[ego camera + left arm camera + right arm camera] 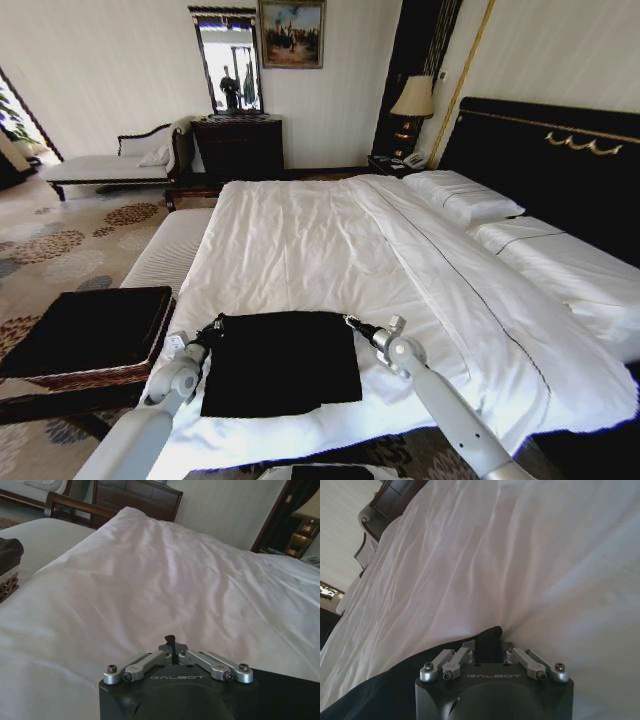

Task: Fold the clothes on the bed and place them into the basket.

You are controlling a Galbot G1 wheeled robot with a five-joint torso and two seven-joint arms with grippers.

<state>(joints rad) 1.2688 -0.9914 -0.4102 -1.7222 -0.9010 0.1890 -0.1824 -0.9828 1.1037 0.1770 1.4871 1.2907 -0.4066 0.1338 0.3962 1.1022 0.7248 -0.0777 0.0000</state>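
Note:
The clothes, a black T-shirt [280, 362], lie flat as a rectangle near the foot edge of the bed [300, 250]. My left gripper [214, 326] is shut on the shirt's far left corner. In the left wrist view a small tip of the black fabric [171, 639] sticks up between the closed fingers of the left gripper [172, 649]. My right gripper [351, 321] is closing on the far right corner. The right wrist view shows the shirt's cloth [488, 641] between the fingers of the right gripper [488, 655]. The basket [92, 328] with its black top stands left of the bed.
A white striped bench [172, 248] runs along the bed's left side behind the basket. Pillows [462, 196] and the black headboard [560, 160] are on the right. A chaise longue [105, 165], dark dresser [238, 148] and lamp [413, 98] stand along the far wall.

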